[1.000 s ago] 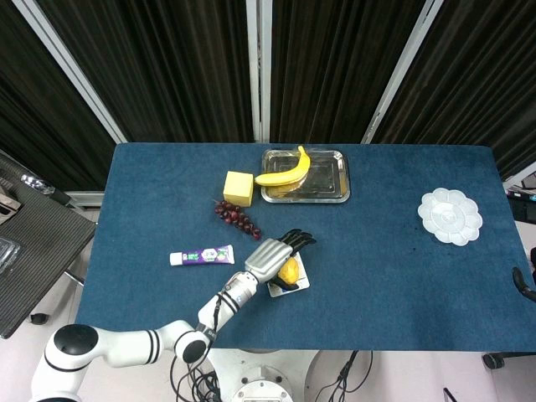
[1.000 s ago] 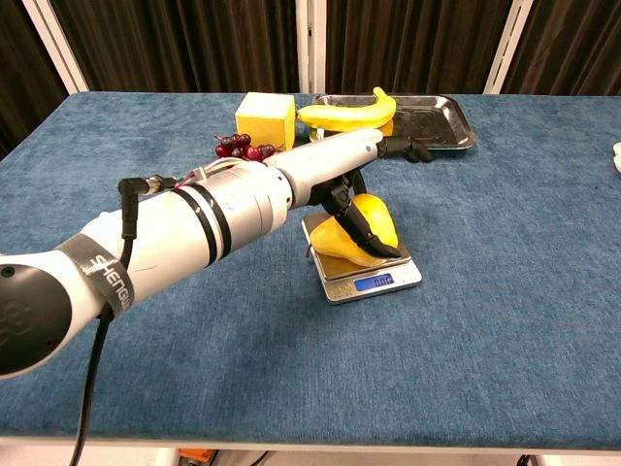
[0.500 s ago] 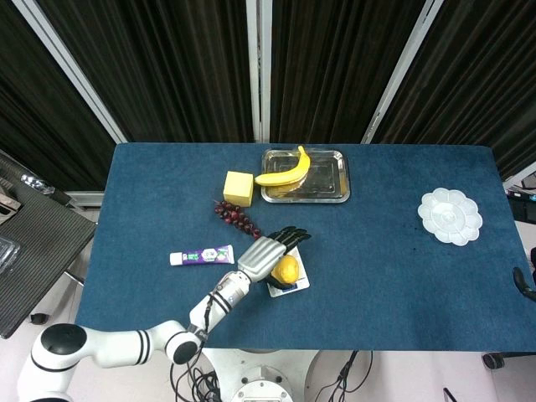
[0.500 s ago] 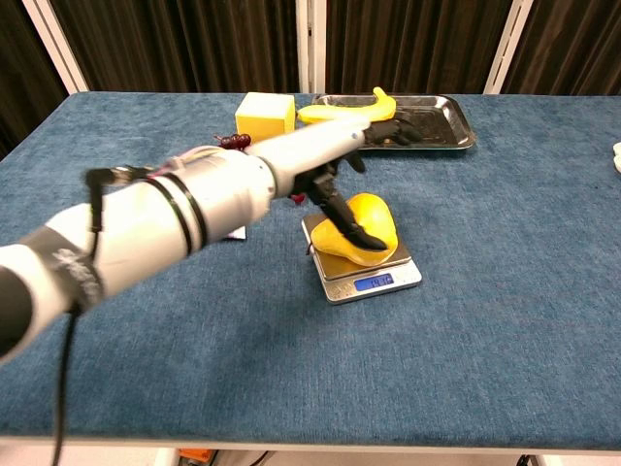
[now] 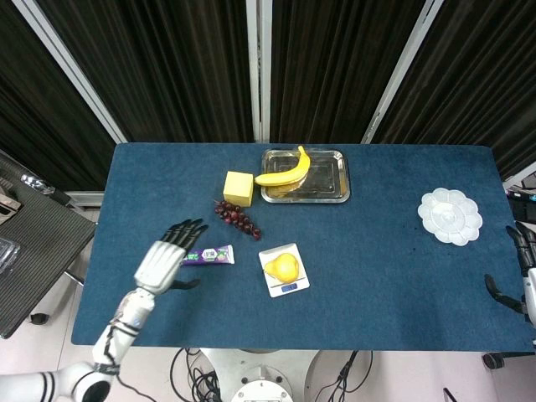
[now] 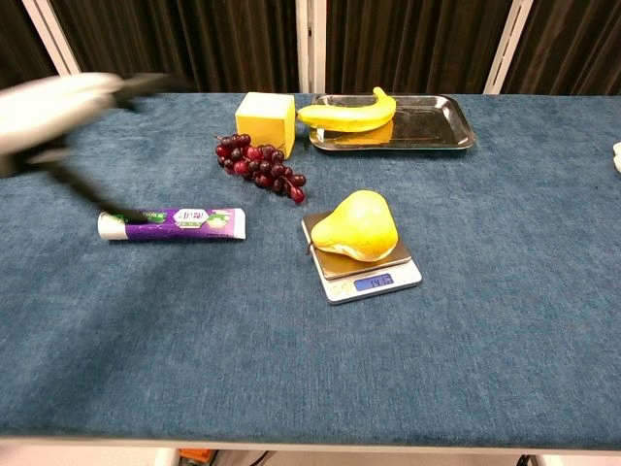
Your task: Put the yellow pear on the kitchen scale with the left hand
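Yellow pear (image 6: 358,225) lying on its side on the kitchen scale (image 6: 372,278), near the table's (image 5: 394,276) middle. Purple tube (image 6: 173,223) to the left, grapes (image 6: 257,165) behind. Left hand (image 5: 167,255) over the tube's left end, fingers spread wide, holding nothing. Right hand (image 5: 526,272) at the far right edge, open and empty.

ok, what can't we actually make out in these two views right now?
- Left hand: motion-blurred in the chest view and cut by the left edge; finger pose unreadable there.
- Kitchen scale readout: digits too small in both views.
- Toothpaste tube: print too small to read.
- Yellow pear: its far side is hidden.
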`<state>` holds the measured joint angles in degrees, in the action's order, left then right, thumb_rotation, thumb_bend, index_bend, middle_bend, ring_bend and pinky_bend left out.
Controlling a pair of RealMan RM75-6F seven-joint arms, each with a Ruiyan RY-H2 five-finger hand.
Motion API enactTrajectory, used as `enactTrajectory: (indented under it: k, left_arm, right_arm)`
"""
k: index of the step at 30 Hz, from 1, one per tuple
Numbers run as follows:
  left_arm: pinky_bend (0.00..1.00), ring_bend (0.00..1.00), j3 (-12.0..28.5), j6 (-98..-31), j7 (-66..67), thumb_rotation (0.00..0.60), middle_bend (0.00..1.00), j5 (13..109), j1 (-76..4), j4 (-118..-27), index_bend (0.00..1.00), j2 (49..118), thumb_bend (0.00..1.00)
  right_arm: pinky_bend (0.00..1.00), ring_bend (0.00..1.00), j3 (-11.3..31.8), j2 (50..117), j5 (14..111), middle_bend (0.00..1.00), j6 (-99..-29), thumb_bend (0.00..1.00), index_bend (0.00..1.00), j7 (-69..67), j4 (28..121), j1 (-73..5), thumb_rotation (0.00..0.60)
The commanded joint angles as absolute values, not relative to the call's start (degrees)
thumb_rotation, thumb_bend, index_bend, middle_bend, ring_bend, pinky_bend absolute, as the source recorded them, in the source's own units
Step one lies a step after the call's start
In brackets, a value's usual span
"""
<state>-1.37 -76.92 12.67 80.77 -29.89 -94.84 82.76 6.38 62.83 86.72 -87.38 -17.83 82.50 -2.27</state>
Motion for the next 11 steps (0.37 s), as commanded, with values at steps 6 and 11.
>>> enactTrajectory:
  k: [6,11]
  left_arm:
    - [0.07,0.00,-11.05,-87.93,7.45,0.600,0.02,84.02,-14.39,-88.34,0.06,71.81,0.08]
    - [0.06,0.00,-10.37,-88.32,2.02,0.600,0.02,83.88,-11.71,-85.73,0.06,71.55,0.09]
  right_arm:
    - [0.00,0.00,2.67,66.60,89.97,0.00,-85.55,0.27,0.00,-10.00,80.12,-3.00,0.600]
    - [0.00,0.00,1.89,67.89,89.23,0.00,-84.67,0.27,0.00,-8.13,79.20,-2.72,0.600]
